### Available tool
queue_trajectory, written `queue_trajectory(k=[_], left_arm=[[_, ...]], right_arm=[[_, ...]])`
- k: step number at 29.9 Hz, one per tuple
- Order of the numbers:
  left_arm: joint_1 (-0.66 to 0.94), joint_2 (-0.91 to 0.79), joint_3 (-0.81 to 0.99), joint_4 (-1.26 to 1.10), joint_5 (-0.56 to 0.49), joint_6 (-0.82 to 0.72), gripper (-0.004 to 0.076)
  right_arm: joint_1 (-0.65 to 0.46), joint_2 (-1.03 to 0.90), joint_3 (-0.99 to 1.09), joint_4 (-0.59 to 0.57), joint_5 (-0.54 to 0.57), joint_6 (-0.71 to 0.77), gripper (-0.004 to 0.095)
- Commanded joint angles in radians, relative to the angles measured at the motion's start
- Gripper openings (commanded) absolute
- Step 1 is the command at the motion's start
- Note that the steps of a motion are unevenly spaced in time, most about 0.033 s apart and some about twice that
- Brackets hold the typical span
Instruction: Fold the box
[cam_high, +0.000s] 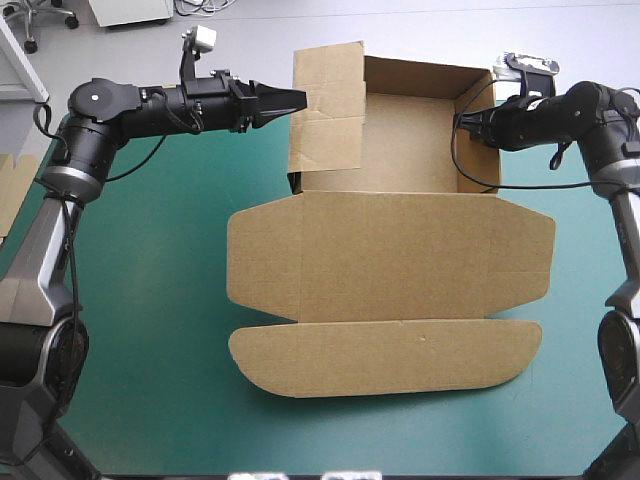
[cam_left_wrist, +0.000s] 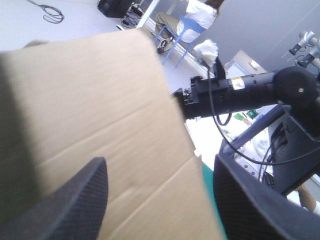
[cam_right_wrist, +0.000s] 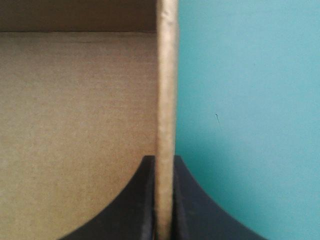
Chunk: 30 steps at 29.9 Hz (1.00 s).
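Observation:
The brown box (cam_high: 400, 150) stands at the far middle of the table as an open tray, its lid (cam_high: 390, 255) lying flat toward the near edge with a rounded flap (cam_high: 385, 355) beyond it. Its left wall flap (cam_high: 328, 110) stands raised. My left gripper (cam_high: 298, 98) is at that flap's outer face; in the left wrist view the gripper (cam_left_wrist: 160, 165) is open, with the flap (cam_left_wrist: 90, 100) close ahead of it. My right gripper (cam_high: 468, 124) is at the tray's right wall. In the right wrist view the gripper (cam_right_wrist: 164, 160) is shut on that wall's edge (cam_right_wrist: 167, 75).
An edge of more brown board (cam_high: 10, 190) shows at the table's left edge. Bare teal-green cover (cam_high: 150, 300) lies to the left and right of the flat lid. The other arm (cam_left_wrist: 235, 90) shows beyond the flap in the left wrist view.

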Motion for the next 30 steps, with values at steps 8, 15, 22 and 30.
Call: queue_trajectory(k=[8, 15, 22, 30], left_arm=[[-0.008, -0.053, -0.081, 0.224, 0.069, -0.096, 0.044], [-0.006, -0.091, -0.088, 0.314, 0.016, -0.098, 0.0405], [0.098, -0.193, -0.087, 0.634, -0.091, -0.163, 0.0401], [0.381, -0.187, -0.023, 0.701, -0.091, -0.217, 0.0401]], right_arm=[[-0.005, -0.051, -0.033, 0.044, -0.033, 0.002, -0.0013], [-0.005, -0.051, -0.033, 0.032, -0.028, 0.001, -0.0013], [-0.005, -0.051, -0.033, 0.019, -0.024, -0.005, -0.0013], [-0.005, -0.051, -0.033, 0.032, -0.03, -0.021, -0.0013]])
